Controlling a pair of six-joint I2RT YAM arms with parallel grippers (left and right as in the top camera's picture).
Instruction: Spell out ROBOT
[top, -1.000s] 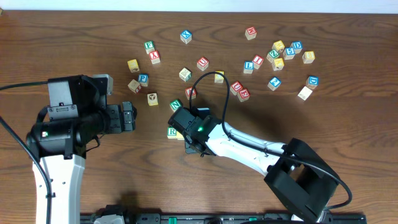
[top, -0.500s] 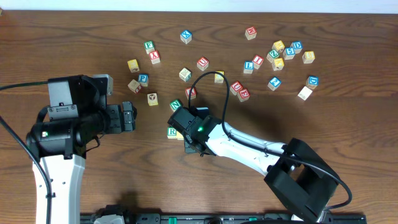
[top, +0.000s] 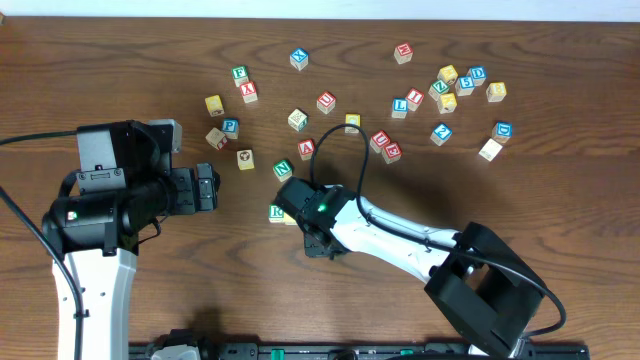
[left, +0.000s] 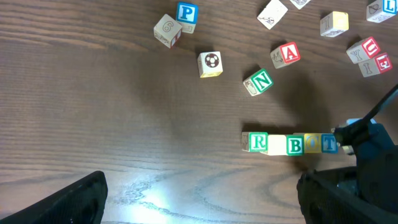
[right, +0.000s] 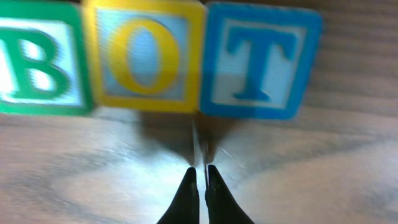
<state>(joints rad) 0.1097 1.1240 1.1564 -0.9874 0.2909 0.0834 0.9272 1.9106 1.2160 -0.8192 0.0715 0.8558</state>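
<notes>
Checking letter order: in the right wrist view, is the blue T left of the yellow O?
No, the blue T cube sits right of the yellow O cube, side by side.

Looking like a robotics lab: two arms (top: 400, 240) are standing at a wooden table (top: 560, 200), loose letter cubes (top: 447, 74) lying beyond the right pincer (right: 200, 177)

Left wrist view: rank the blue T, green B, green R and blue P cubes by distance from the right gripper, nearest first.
1. blue T: rightmost letter, just beside the right gripper, whose jaws are shut.
2. green B: mid-word, further left.
3. green R: leftmost letter.
4. blue P: far upper left, well apart from the word.
</notes>
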